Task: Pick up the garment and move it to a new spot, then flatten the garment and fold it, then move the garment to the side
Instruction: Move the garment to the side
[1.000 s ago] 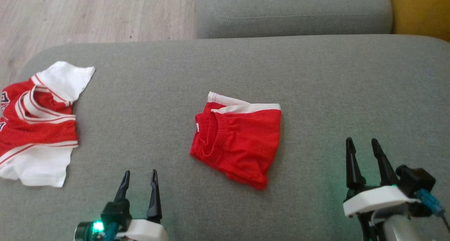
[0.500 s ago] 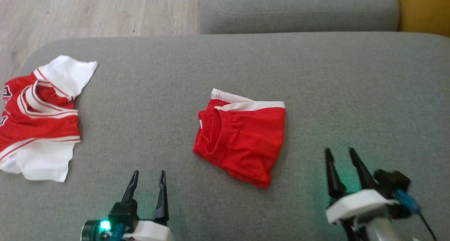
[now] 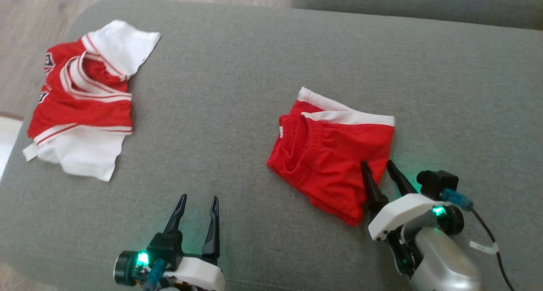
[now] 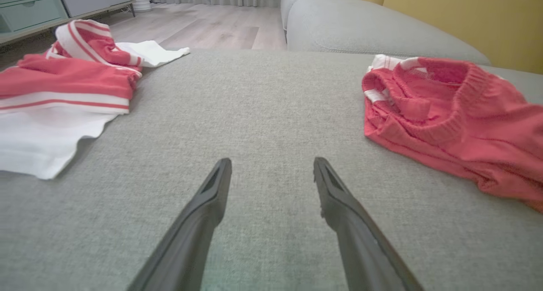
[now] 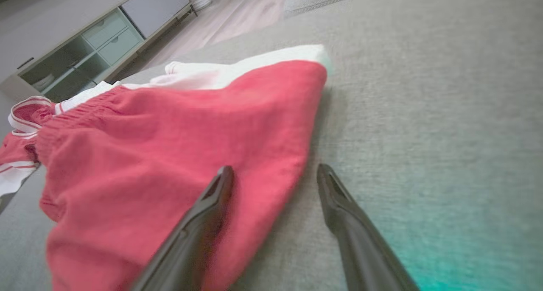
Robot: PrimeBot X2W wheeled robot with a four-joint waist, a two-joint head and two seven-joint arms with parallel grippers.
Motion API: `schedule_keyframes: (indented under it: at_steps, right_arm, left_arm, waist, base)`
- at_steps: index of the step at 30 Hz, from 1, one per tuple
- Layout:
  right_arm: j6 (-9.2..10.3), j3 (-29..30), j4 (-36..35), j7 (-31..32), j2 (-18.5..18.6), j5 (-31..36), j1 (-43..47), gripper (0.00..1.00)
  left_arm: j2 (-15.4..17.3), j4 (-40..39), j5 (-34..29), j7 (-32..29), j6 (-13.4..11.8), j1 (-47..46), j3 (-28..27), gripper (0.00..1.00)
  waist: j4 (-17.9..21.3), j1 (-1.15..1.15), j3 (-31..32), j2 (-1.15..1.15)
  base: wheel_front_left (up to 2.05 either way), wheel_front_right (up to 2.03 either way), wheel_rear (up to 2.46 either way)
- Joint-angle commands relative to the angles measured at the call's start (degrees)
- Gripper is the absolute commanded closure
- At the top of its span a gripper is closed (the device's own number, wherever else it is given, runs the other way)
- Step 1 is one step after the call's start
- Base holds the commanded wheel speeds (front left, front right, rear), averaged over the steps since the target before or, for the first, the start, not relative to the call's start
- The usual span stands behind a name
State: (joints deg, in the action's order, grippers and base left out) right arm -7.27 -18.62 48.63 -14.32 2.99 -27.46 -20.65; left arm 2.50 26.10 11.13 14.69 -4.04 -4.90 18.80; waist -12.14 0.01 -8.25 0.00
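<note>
Two garments are counted on one sofa (image 3: pixel 237 70): one pair of shorts (image 3: pixel 326 155) and one jersey (image 3: pixel 85 108). Two end effectors are counted, the left end effector (image 3: pixel 199 197) and the right end effector (image 3: pixel 376 163), with two fingers (image 4: pixel 203 214) each.

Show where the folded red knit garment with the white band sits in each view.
Head view: folded red knit garment, centre-right on the grey sofa cushion.
Left wrist view: garment at right.
Right wrist view: garment across left and centre.
Shared landmark: red-and-white striped jersey, left of it throughout.
</note>
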Motion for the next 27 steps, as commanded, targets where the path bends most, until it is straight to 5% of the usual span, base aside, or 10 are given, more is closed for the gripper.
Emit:
schedule_keyframes:
  at_steps: [1, 2, 7, 21, 27]
  right_arm:
    - [-0.22, -2.2, -0.3, -0.3, -0.1, -1.6, -2.0, 0.82]
    - [-0.22, -2.9, 0.3, -0.4, -0.1, -1.9, -2.3, 1.0]
    - [-0.22, -5.3, 1.0, -0.6, -0.1, -4.3, -3.9, 1.0]
    - [-0.22, -5.7, -5.7, -0.7, -0.1, -6.4, -2.8, 1.0]
    - [-0.22, -5.9, -8.4, -0.7, -0.1, -8.2, -1.1, 1.0]
  left_arm:
    - [0.4, -1.3, 0.4, 0.3, -0.2, -2.2, -1.4, 0.0]
    - [0.4, -1.4, 0.4, 0.3, -0.3, -2.3, -1.5, 0.0]
    - [0.4, -1.7, 0.1, 0.3, -0.3, -2.0, -2.9, 0.0]
    - [0.4, -3.2, -2.1, 0.3, 2.4, -5.7, -2.2, 0.0]
    - [0.4, -2.7, -2.5, 0.3, 3.0, -7.0, -0.7, 0.0]
  waist:
    - [-1.1, -0.01, -1.1, 0.0]
    - [-0.9, -0.01, -1.3, 0.0]
    - [3.1, -0.01, -1.1, 0.0]
    - [29.4, -0.01, -1.4, 0.0]
    - [36.0, -0.01, -2.4, 0.0]
  base:
    - [0.0, 0.0, 0.0]
    - [0.0, 0.0, 0.0]
    - [0.0, 0.0, 0.0]
    - [0.0, 0.0, 0.0]
    - [0.0, 0.0, 0.0]
